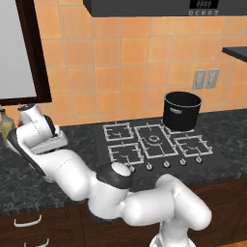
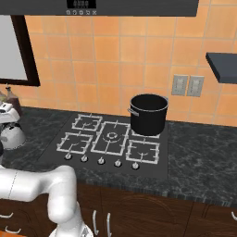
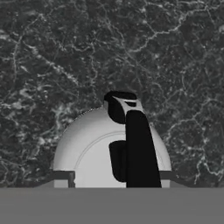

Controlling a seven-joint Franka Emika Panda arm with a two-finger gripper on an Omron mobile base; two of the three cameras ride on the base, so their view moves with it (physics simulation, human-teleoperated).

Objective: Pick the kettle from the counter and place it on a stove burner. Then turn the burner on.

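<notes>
While my arm reaches far out to the left over the counter (image 1: 29, 190), my hand sits right above the kettle (image 3: 94, 153), which stands on the black stone well to the left of the cooktop (image 2: 55, 155). From the hand view I look straight down on its domed silver top, smooth and shiny, with the black handle (image 3: 139, 148) arching across it and a dark knob beside the handle; my fingertips are hidden from sight, so I cannot tell whether my gripper is spread or closed on anything. From the right base view the kettle (image 2: 10, 134) shows as a small silver dome at the far left edge, partly cut off, with two bottles (image 2: 10, 98) just behind it against the tiled wall. Marbled stone lies bare all around the kettle in the hand view, grey veins running through black. Between the kettle and the front-left burner (image 2: 74, 141) is an open stretch of counter. That burner is a square light-grey wire grate, bare, near the front row of five silver knobs (image 2: 101, 160). A big black cylindrical pot (image 2: 148, 114) stands on the back-right grate, well apart from the front-left one. Above the cooktop hangs a dark hood (image 2: 115, 7), and a dark shelf (image 2: 222, 65) juts from the right wall.
</notes>
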